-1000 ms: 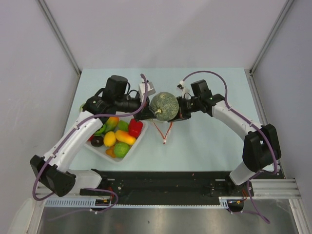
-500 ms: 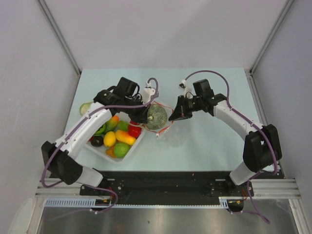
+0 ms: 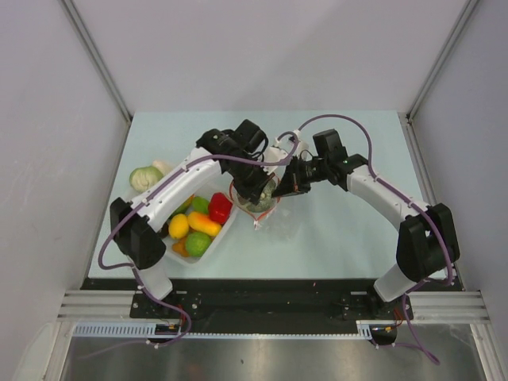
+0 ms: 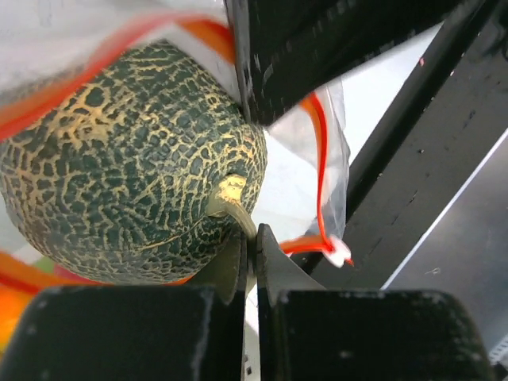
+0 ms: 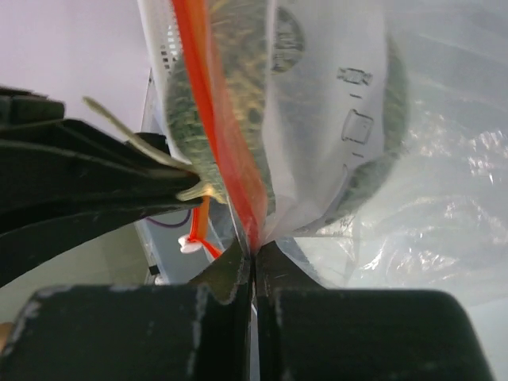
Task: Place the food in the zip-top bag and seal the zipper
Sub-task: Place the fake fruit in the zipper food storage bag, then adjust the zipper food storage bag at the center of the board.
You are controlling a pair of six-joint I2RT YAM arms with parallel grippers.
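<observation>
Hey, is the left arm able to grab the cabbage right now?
Probably not yet: the left gripper is shut on the melon by its stem. The cabbage sits uncovered beside the tray, so after releasing, likely yes.

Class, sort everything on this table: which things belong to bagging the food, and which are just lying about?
Belongs: melon, zip-top bag, zipper, left gripper holding the melon's stem, right gripper pinching the bag's mouth.
Lying about: clear tray, red pepper, lemon, cabbage, green fruit.

No words or numbers legible anywhere. Printed on the zip-top bag [image 5: 444, 198]: a round dark emblem [image 5: 286, 40]; two small outline pictograms [image 5: 354, 125]; any lettering too blurred to read.
</observation>
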